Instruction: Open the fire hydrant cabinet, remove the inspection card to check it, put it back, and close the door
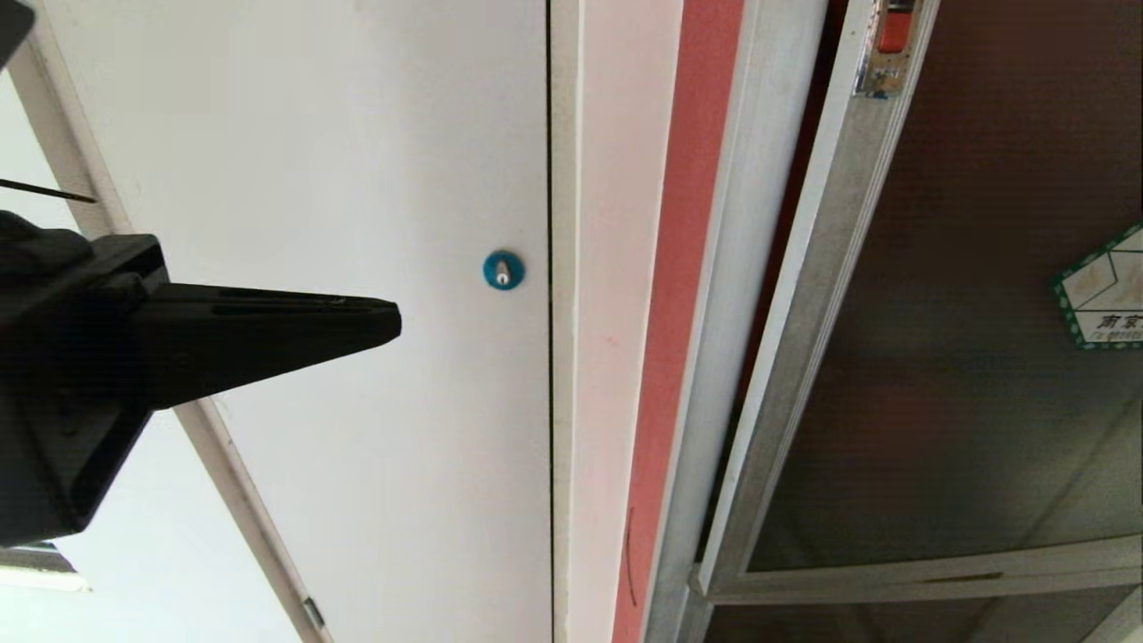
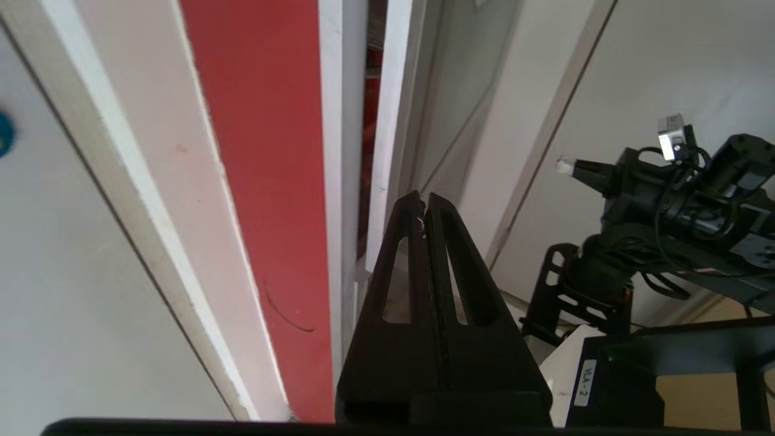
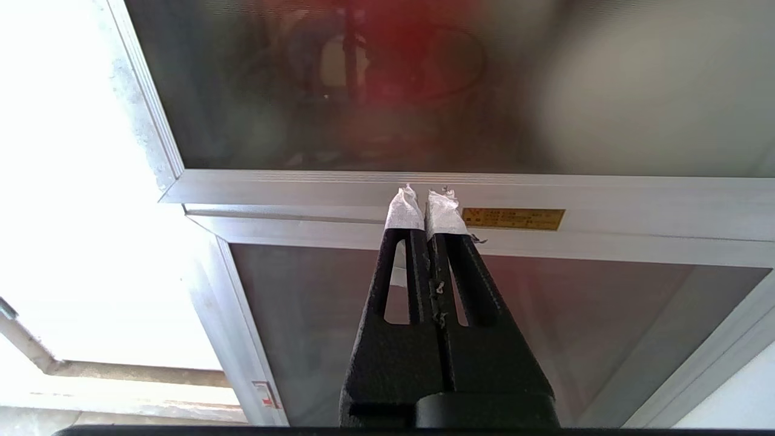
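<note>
Two grippers, left and right, fingers pressed together, face one door, ajar.

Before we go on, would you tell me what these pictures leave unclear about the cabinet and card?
- Inspection card: in no view.
- Fire hydrant cabinet interior: left wrist view shows only a red sliver through the gap beside the door.
- Hose reel: right wrist view, blurred behind tinted glass.
- Hexagonal sticker: head view, cut off by the edge.

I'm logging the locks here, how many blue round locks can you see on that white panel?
1. The blue round lock sits near the white panel's right edge in the head view, ahead of the shut left gripper. Others may lie outside the frame.
</note>
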### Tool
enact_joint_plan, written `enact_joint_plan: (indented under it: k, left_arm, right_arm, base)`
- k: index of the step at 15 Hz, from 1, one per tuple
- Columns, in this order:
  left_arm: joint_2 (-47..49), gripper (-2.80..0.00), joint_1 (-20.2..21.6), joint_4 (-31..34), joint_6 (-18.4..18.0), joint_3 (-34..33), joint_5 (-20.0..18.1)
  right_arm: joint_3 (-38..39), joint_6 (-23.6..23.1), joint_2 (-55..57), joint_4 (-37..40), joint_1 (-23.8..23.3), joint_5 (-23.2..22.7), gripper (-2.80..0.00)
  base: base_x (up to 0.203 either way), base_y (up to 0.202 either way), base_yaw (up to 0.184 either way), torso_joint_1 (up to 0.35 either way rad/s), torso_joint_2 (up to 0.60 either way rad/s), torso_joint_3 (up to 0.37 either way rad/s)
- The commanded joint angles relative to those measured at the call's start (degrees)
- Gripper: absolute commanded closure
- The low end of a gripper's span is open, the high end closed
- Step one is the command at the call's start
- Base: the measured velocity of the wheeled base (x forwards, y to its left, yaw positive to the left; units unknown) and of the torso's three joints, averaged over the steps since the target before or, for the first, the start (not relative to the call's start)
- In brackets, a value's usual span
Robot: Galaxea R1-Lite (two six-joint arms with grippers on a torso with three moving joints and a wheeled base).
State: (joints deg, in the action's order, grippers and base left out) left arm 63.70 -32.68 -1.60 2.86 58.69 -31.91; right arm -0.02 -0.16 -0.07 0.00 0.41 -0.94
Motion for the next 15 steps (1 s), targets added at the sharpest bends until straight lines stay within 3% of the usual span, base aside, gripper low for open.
enact_joint_plan:
  k: [1,11,15]
  left_arm:
    - [3.01,0.00,-0.53,-0.07,-0.05,0.79,-0.17]
    - [8.49,0.00,-2.08,-0.07,-0.14,5.44,-0.03]
    - [14.15,0.00,-5.68,-0.10,-0.15,9.47,0.37]
  right_arm:
    - [0.02,-0.02,-0.01,0.00,0.02,-0.03,0.00]
    - [0.02,-0.02,-0.01,0.00,0.02,-0.03,0.00]
    - [0.01,-0.02,-0.01,0.00,0.02,-0.03,0.00]
  base:
    - [0.000,0.000,0.000,0.000,0.00,0.000]
    - [0.000,0.000,0.000,0.000,0.00,0.000]
    - [0.000,0.000,0.000,0.000,0.00,0.000]
